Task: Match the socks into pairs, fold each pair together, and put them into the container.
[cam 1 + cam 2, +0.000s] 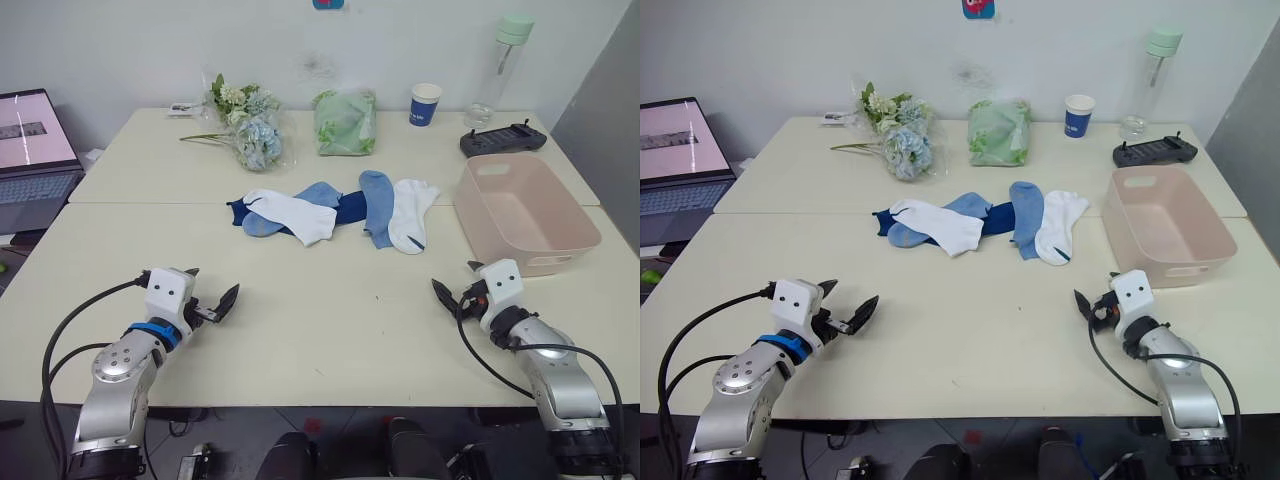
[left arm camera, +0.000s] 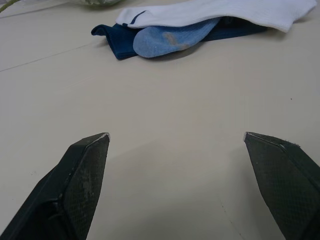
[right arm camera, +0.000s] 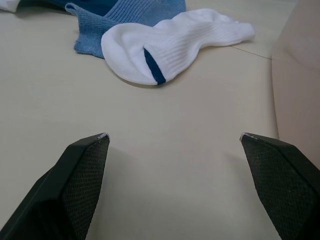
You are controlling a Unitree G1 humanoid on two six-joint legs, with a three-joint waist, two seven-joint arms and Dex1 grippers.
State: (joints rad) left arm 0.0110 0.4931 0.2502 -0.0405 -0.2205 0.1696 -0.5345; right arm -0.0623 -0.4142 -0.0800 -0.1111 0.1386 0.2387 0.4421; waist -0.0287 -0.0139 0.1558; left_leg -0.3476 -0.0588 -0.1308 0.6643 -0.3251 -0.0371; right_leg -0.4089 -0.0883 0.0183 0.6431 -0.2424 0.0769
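Left gripper [image 1: 212, 301]: hovering low over the near edge of the table [image 1: 330, 330], its two black fingers spread wide and carrying nothing.
Right gripper [image 1: 456, 291]: likewise spread wide and carrying nothing, sitting just in front of the container's near corner.
Why so: both are facing the pile from either side, probably readying for a first reach (no sock is being touched).
Socks [image 1: 335, 212]: lying overlapped in a loose row mid-table, well apart from both grippers.
Count: two white, two light blue showing plainly; the dark navy is peeking out beneath them, so I cannot tell whether it is one sock or two.
Container [image 1: 570, 250]: one pink tub, holding nothing, sitting just to the right of the socks.
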